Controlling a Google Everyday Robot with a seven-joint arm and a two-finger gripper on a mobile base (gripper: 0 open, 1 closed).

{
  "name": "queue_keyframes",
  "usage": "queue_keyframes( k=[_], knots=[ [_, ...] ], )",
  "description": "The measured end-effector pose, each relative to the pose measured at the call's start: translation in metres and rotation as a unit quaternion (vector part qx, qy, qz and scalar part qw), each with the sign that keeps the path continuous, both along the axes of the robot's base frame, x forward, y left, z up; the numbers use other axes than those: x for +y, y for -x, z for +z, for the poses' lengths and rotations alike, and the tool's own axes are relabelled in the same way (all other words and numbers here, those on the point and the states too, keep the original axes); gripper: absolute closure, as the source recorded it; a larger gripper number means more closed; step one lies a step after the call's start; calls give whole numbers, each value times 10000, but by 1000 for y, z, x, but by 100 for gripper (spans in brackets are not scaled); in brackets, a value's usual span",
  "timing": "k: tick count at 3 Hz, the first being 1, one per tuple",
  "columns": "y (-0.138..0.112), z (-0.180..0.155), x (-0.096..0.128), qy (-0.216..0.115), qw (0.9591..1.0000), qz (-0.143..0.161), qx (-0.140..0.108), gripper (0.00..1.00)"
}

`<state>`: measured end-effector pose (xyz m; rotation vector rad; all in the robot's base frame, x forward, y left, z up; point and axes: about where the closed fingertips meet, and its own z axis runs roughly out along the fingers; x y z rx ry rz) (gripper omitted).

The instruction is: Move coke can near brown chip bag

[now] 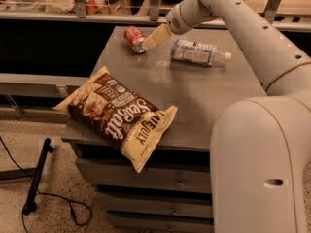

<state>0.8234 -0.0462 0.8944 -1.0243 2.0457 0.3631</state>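
Observation:
The coke can (133, 38) lies on its side at the far left of the grey cabinet top (204, 96). It is red with a silver end facing the front. My gripper (154, 38) is at the end of the white arm, just right of the can, and reaches its silver end; I cannot tell whether they touch. The brown chip bag (116, 114) lies flat at the front left corner of the top, with white "Sea Salt" lettering and cream ends. Its near end hangs over the front edge. The can and the bag are well apart.
A clear plastic bottle (199, 52) with a pale label lies on its side right of the gripper. My white arm and base (257, 164) fill the right side. A black cable and stand (36, 178) lie on the floor at the left. Shelving runs behind the cabinet.

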Motion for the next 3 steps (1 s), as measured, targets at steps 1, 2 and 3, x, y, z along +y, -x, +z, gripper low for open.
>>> queue_keyframes(
  k=[1,2,3],
  knots=[
    [-3,-7,10,-87,9999,79,52,0],
    [-8,-17,20,-176,9997,159,64,0],
    [-14,-24,30,-275,9993,254,56,0]
  ],
)
